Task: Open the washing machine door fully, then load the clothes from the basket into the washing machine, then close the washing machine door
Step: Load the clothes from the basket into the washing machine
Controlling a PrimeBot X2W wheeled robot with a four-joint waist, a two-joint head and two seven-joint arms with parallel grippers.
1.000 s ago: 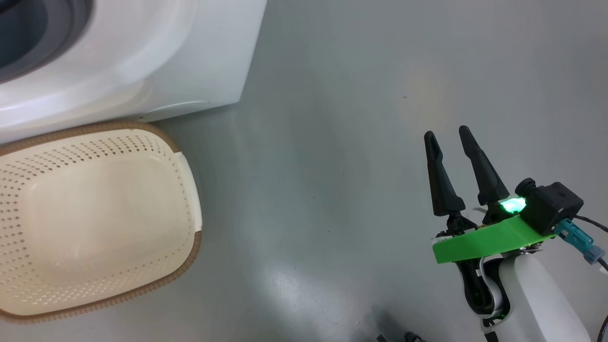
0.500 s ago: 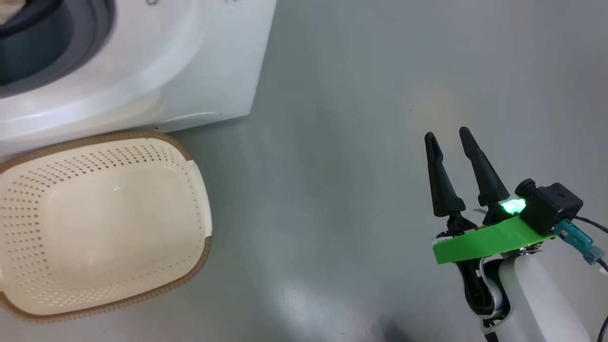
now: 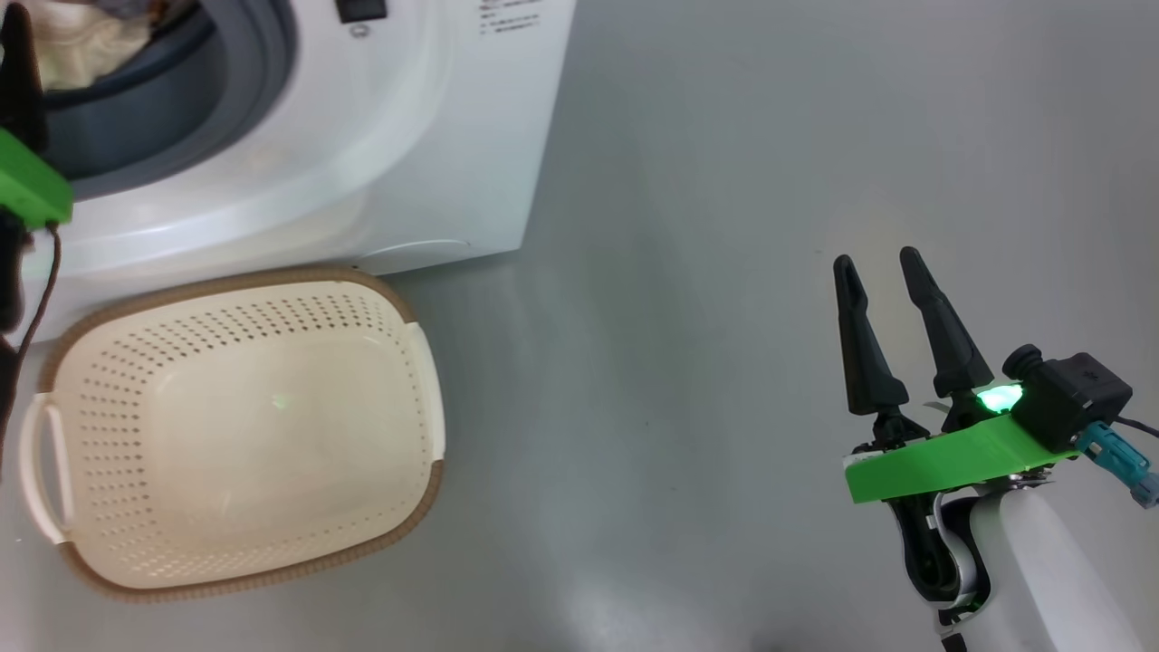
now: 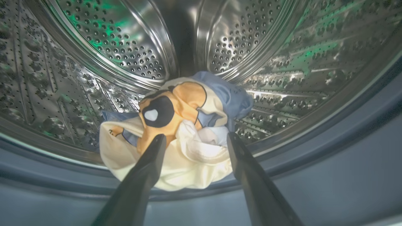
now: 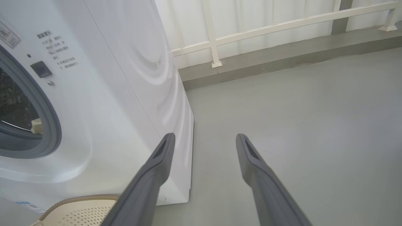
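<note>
The clothes (image 4: 185, 106), light blue and cream with an orange bear print, lie bunched on the front lip of the steel drum (image 4: 267, 47). My left gripper (image 4: 195, 136) is open, one finger on each side just short of the bundle. Its green mount (image 3: 27, 190) sits at the grey rubber ring (image 3: 263, 81) of the washing machine (image 3: 362, 136), with a cream piece (image 3: 86, 45) inside. The basket (image 3: 226, 282) stands empty on the floor before the machine. My right gripper (image 3: 876, 258) hangs open over bare floor, far right. The washing machine door is out of view.
Grey floor (image 3: 679, 317) stretches to the right of the machine (image 5: 103, 94). A white railing (image 5: 213, 40) on a raised kerb (image 5: 282, 59) runs behind. The basket's rim (image 5: 78, 198) sits at the machine's foot. A thin cable (image 3: 41, 290) hangs from my left arm.
The head camera has moved, so machine and basket now sit further right and lower, and my left arm's green mount has come into view. My left gripper went from shut to open. The right gripper stays open.
</note>
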